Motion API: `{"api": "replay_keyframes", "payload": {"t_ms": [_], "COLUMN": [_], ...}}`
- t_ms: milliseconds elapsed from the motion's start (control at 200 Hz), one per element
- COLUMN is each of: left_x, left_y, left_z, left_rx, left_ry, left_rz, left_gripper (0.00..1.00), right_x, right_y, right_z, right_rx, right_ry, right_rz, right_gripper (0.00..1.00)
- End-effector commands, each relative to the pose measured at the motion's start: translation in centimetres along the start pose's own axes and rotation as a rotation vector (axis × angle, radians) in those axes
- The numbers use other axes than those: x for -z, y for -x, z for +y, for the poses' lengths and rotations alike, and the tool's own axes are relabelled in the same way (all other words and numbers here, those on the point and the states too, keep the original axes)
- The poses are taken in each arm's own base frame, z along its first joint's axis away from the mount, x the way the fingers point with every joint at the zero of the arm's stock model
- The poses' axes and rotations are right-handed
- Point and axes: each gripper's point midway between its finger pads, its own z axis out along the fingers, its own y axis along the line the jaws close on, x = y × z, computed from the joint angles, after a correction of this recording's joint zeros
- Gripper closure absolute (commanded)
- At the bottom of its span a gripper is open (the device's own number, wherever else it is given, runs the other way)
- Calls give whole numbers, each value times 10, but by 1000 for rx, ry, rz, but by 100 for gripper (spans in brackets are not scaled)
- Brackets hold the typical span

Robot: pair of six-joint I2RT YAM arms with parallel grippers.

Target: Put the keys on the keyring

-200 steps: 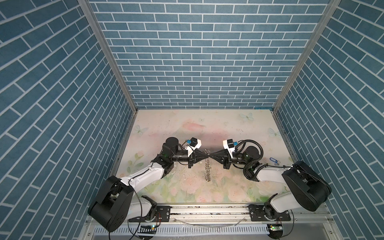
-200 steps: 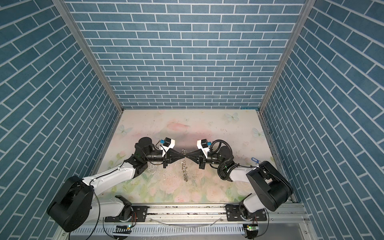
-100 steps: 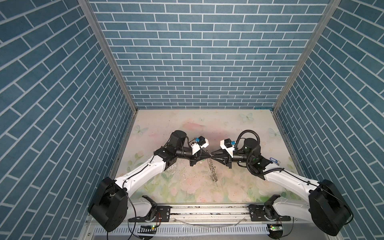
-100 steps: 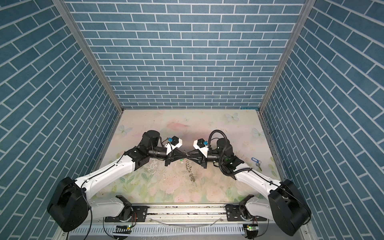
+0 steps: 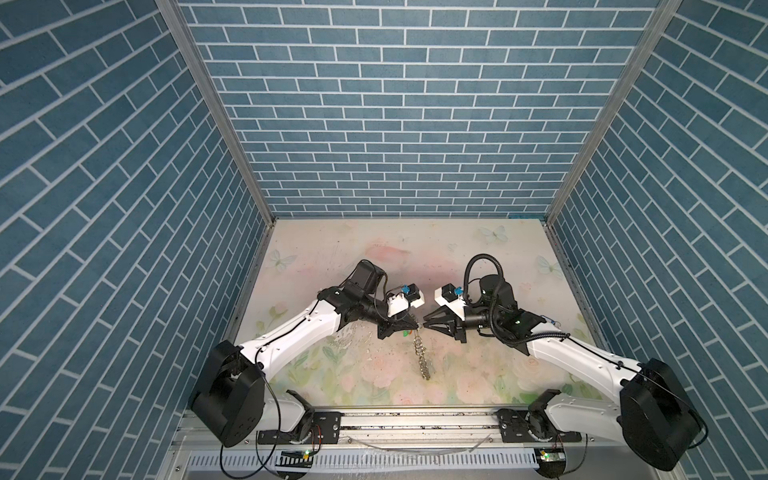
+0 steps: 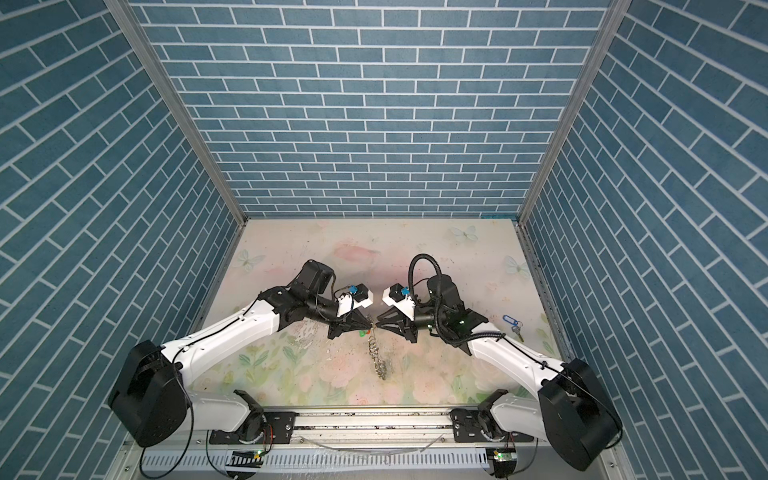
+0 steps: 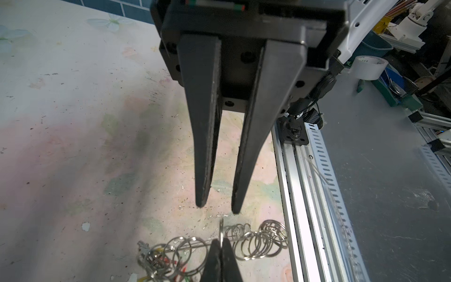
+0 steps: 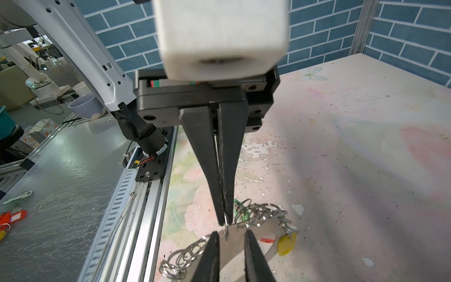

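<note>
Keyring (image 5: pixel 421 356) first, on the left: it hangs from the left gripper (image 8: pixel 223 218), whose fingers are pressed together on one small split ring (image 7: pixel 221 230). The rest of the ring chain dangles from there down to the floral table (image 5: pixel 374 249) in both top views. A few keys with green, red and yellow tags (image 8: pixel 288 241) already hang bunched just beside that pinch. Nose to nose with it at mid-table is the right gripper (image 7: pixel 218 209). Its fingers are slightly spread and hold nothing, with the pinched ring just in front of their tips. Farther right, well apart from both grippers, a blue-tagged key (image 6: pixel 509 321) lies loose on the table. The step in hand looks like a regrasp of the ring chain between the two grippers: the ring is presented, the receiving gripper is empty. Next, I judge, the right gripper must close on the pinched ring beside the left gripper. It then has to keep hold of the ring while the left pinch opens.
</note>
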Motion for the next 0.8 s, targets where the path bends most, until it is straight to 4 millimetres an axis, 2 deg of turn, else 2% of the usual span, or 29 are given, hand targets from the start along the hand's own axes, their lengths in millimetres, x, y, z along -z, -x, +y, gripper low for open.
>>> {"api": "replay_keyframes", "payload": {"t_ms": [0,450,610,745,795], "left_x": [1,1,1,0,0], "left_y": [9,11,11,10,10], "left_z": [-4,-7,-8,-8,-8], "left_rx": [-32,-33,-31,-32,-35], "left_ry": [-24,-43,-47,-48,-45], "left_rz": [-14,-25,-26,-26,-26], "left_gripper": [100,100,100,100,100], "right_x": [-3,-13,-14,-14,-14], "right_y": [9,8,9,7,8], "right_z": [8,11,12,11,10], "right_rx": [42,20,21,15,15], "right_ry": [55,100,102,100,95], "right_rz": [-9,-6,-7,-3,-4], "right_gripper": [81,81,88,100,100]}}
